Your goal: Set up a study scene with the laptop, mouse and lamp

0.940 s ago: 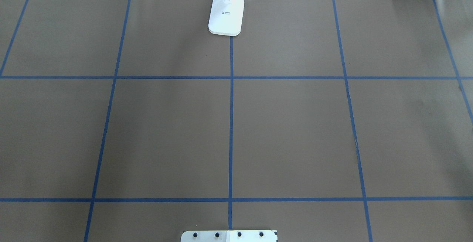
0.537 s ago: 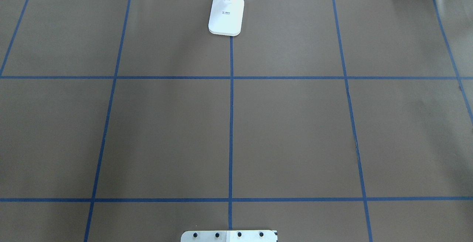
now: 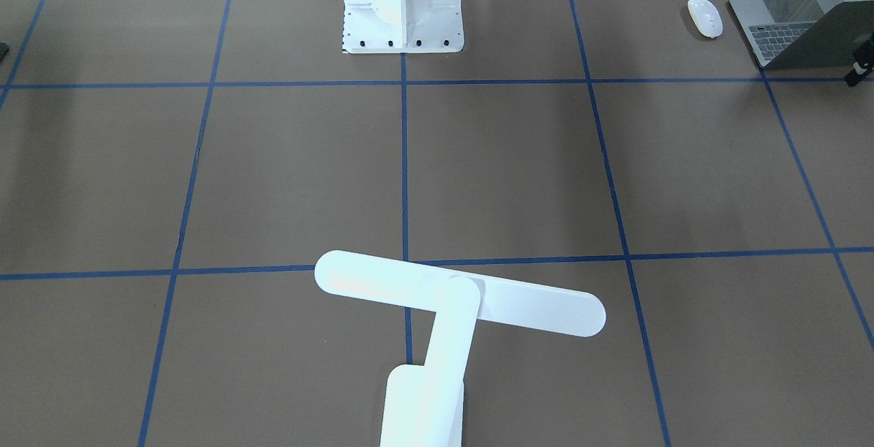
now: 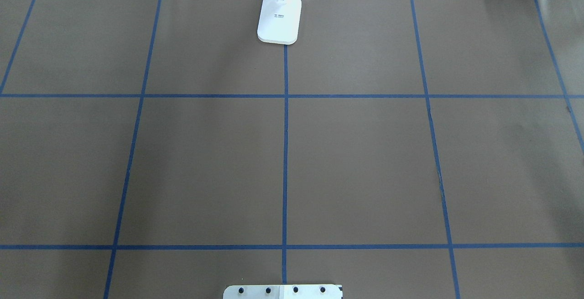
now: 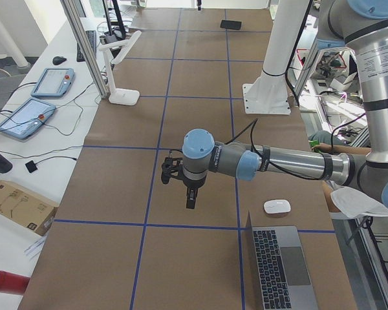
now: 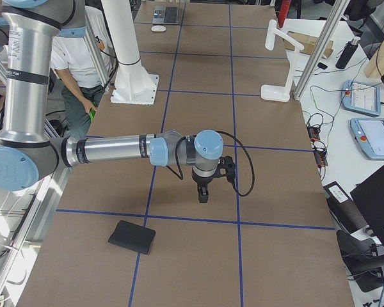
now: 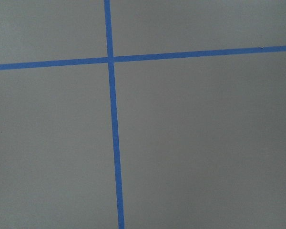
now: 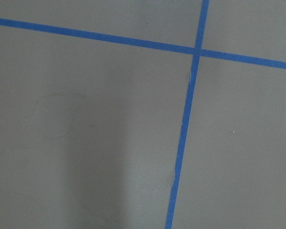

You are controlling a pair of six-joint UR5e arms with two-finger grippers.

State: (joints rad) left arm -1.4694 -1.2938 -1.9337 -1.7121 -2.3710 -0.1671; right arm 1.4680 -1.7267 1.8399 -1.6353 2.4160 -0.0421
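Brown paper with blue tape lines covers the bench (image 4: 205, 166). The laptop (image 3: 778, 31) stands open at the robot's left end, on the robot's side. The mouse (image 3: 705, 17) lies just beside it and does not touch it. The lamp (image 4: 279, 18) stands at the far edge on the centre line, with its bar head turned across that line.

The left claw (image 5: 190, 200) hangs above the bench, not far from the mouse, and points down. The right claw (image 6: 203, 194) hangs the same way near a black mat (image 6: 132, 236). Whether their fingers are apart or together, I cannot tell from these side views.

I think you should begin with the left arm, because it is closer to the laptop. Take the laptop by the edge of its base, not by the lid. Move it low toward the lamp and keep the mouse out of its path.
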